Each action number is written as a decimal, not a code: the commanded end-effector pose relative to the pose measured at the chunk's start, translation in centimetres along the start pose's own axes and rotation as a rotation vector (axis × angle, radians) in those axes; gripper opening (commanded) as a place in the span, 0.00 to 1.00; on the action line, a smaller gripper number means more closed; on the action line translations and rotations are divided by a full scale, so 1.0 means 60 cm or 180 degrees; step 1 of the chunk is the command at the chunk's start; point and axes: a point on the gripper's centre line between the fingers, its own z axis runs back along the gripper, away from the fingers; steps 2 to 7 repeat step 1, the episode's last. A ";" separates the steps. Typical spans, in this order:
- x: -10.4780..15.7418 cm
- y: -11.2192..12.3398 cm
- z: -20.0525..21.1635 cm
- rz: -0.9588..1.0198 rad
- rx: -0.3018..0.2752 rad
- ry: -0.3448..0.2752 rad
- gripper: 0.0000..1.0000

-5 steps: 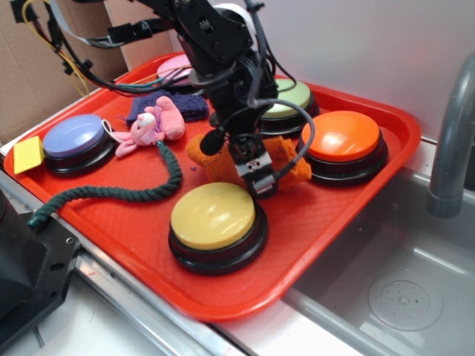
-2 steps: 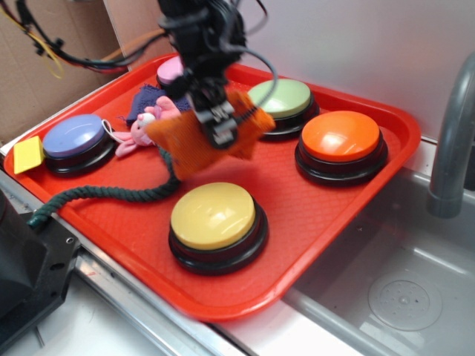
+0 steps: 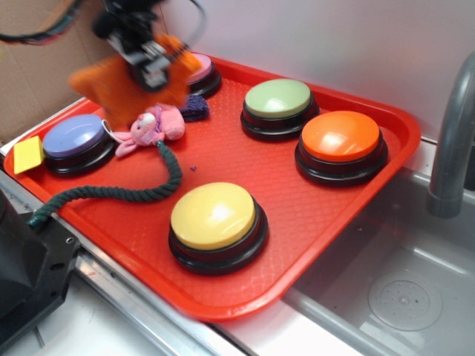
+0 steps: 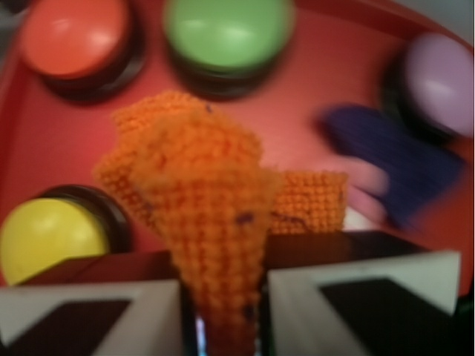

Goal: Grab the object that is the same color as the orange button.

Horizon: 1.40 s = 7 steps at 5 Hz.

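1. The orange knitted cloth (image 3: 119, 87) is held off the red tray (image 3: 312, 215), pinched between the two pale fingers (image 4: 356, 297) of the hand (image 3: 152, 63), which is closed on it; in the wrist view the fabric bunches into a narrow neck between the fingers and fans out beyond them.
2. In the exterior view the cloth and the hand are blurred; they are seen high over the tray's back-left part, above the pink plush toy (image 3: 152, 127) and the dark blue cloth (image 3: 194, 108).
3. The orange button (image 3: 341, 146) is seated toward the tray's right edge, well apart from the held cloth, with the green-topped button (image 3: 277, 106) just beside it toward the back.
4. The yellow-topped button (image 3: 216, 225) is placed near the tray's front rim; a broad bare stretch of tray floor is left between it and the orange and green-topped buttons.
5. A blue-purple button (image 3: 76, 141) is found at the left edge, and a pink-topped button (image 3: 200, 70) at the back rim, partly hidden by the hand.
6. A dark green rope (image 3: 126, 189) is laid from beside the plush toy across the tray and over its front-left rim.
7. A sink basin (image 3: 401, 289) and a grey faucet (image 3: 451, 141) are seen to the tray's right.
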 end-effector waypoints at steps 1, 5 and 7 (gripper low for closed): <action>-0.009 0.009 0.039 0.0423 0.0075 0.0037 0.00; -0.009 0.009 0.039 0.0423 0.0075 0.0037 0.00; -0.009 0.009 0.039 0.0423 0.0075 0.0037 0.00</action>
